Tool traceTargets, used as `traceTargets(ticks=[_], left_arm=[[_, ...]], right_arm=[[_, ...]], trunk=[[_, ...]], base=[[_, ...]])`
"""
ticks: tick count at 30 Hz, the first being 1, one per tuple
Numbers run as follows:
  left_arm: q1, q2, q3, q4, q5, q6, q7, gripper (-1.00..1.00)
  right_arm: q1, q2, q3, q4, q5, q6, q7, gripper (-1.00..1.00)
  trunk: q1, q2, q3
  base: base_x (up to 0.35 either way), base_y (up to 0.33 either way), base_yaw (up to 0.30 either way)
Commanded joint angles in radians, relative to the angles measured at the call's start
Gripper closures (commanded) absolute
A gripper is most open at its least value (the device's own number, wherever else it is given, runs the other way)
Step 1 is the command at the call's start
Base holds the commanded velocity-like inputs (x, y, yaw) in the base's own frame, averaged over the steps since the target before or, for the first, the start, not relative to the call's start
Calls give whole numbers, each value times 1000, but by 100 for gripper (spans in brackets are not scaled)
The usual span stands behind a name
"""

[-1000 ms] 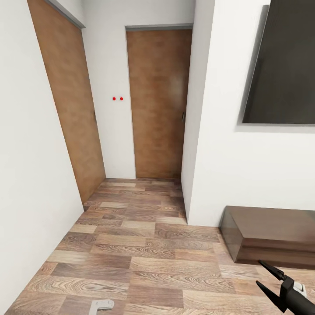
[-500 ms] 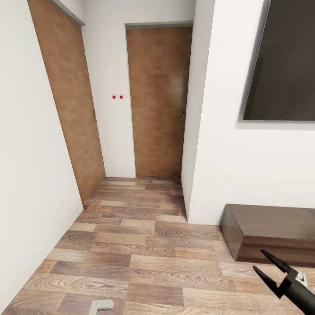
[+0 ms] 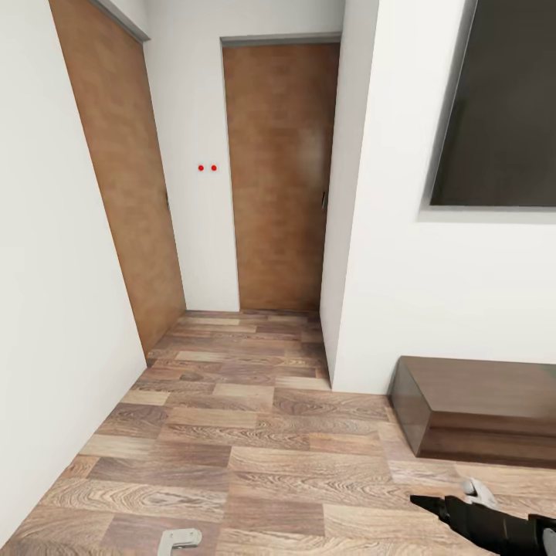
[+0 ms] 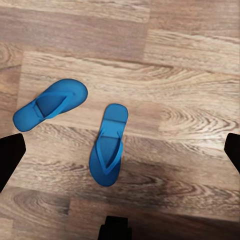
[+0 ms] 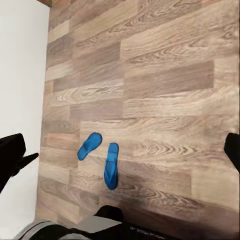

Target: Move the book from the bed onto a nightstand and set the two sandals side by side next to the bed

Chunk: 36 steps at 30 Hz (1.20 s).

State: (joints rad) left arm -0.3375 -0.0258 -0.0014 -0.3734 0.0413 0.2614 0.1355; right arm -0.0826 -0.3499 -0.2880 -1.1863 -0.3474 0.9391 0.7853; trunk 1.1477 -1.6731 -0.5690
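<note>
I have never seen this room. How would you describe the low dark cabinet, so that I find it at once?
Start from the big dark panel set in the white wall on the right of the head view. Directly below it, on the wood-plank floor, stands the low dark cabinet, pushed against that wall. It is long, flat-topped and much darker than the two brown doors.

two blue sandals [image 4: 106, 145] lie apart, angled differently, on wood-plank floor [image 4: 190, 100].
</note>
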Motion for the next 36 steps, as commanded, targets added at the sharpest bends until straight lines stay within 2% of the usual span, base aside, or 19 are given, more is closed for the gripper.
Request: traceTargets(ticks=[1,2,4,6,7,9,11,12,13,15,17,22,26,27,29,30,31,34,36], left_arm=[[0,0,0,-2,5,6,4,-100],[0,0,0,-2,5,6,4,-100],[0,0,0,-2,5,6,4,-100],[0,0,0,-2,4,6,4,-100],[0,0,0,-2,4,6,4,-100],[0,0,0,-2,4,6,4,-100],[0,0,0,-2,4,7,4,-100],[0,0,0,-2,5,7,4,-100],[0,0,0,-2,5,7,4,-100],[0,0,0,-2,5,7,4,-100],[0,0,0,-2,4,7,4,-100],[0,1,0,-2,5,7,4,-100],[0,0,0,-2,5,7,4,-100],[0,1,0,-2,4,7,4,-100],[0,1,0,-2,4,7,4,-100],[0,1,0,-2,4,7,4,-100],[0,1,0,-2,4,7,4,-100],[0,1,0,-2,3,7,4,-100],[0,1,0,-2,3,7,4,-100]], right_arm=[[-16,2,-1,2,46,4,0,-100],[-40,5,0,13,108,2,-6,-100],[-77,8,1,76,177,-36,-12,-100],[-94,8,1,122,194,-81,-14,-100],[-108,8,0,165,205,-136,-19,-100],[-116,8,0,197,212,-193,-37,-100],[-124,9,0,226,218,-264,-99,-100],[-129,10,0,244,222,-322,-244,-100],[-130,11,0,249,221,-342,-327,-100],[-131,12,1,252,220,-363,-403,-100],[-132,12,2,257,218,-431,-509,-100],[-132,10,4,302,213,-490,-540,-100],[-132,10,4,330,193,-496,-466,-100],[-132,10,4,336,183,-496,-406,-100],[-132,9,4,340,176,-496,-335,-100],[-132,9,4,342,171,-495,-263,-100],[-132,9,4,344,167,-482,-139,-100],[-132,9,4,343,164,-422,-16,-100],[-132,9,4,341,163,-389,37,-100]], trunk=[[4,-8,-4],[8,-15,-8],[15,-29,-14],[23,-43,-20],[27,-50,-23],[35,-64,-29],[42,-78,-36],[46,-85,-39],[50,-92,-42],[58,-106,-48],[65,-120,-55],[84,-155,-70],[100,-183,-83],[104,-190,-86],[111,-204,-92],[115,-211,-95],[119,-218,-98],[130,-239,-108],[138,-253,-114]], base=[[0,0,0],[0,0,0],[0,0,0],[0,0,0],[0,0,0],[0,0,0],[0,0,0],[0,0,0],[0,0,0],[0,0,0],[0,0,0],[0,0,0],[0,0,0],[0,0,0],[0,0,0],[0,0,0],[0,0,0],[0,0,0],[0,0,0]])
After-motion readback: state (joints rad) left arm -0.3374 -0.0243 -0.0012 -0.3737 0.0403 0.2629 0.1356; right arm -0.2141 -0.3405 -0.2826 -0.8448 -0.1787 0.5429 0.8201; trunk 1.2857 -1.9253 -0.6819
